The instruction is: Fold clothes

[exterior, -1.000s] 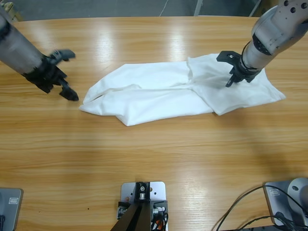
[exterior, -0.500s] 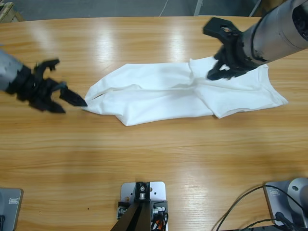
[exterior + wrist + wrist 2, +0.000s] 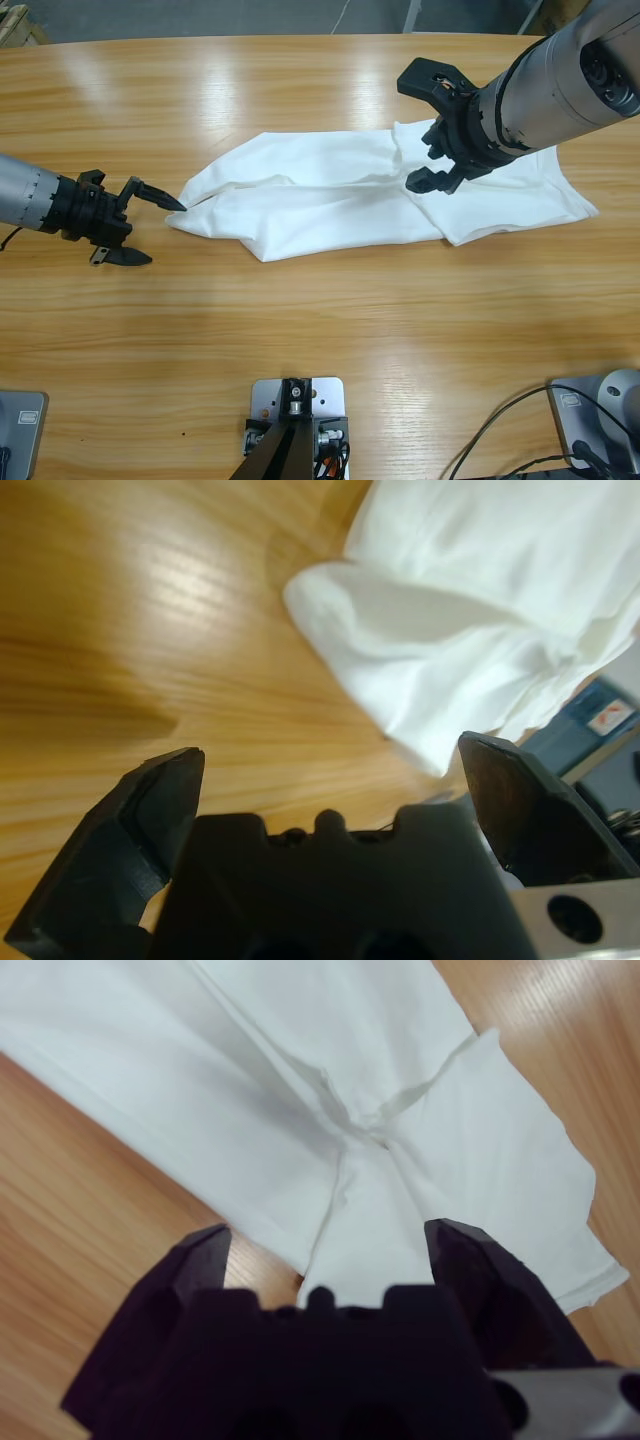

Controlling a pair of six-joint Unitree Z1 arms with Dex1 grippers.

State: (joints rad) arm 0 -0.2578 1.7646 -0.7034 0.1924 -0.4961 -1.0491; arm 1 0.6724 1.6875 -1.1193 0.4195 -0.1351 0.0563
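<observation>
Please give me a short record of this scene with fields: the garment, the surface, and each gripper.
garment: white T-shirt, lying partly folded, long across the table
surface: wooden table
left gripper: open, at the shirt's left end, holding nothing
right gripper: open, above the shirt's right part, holding nothing

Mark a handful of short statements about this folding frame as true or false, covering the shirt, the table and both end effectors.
1. The white T-shirt lies on the wooden table. True.
2. The left end effector is shut on the shirt's edge. False: it is open, with one jaw tip right at the shirt's end and nothing gripped.
3. The right end effector is open above the shirt. True.
4. The shirt is folded into a neat square. False: it lies stretched out long, with creases and overlapping flaps.
5. A second garment lies beside the shirt. False: only one shirt shows.
</observation>
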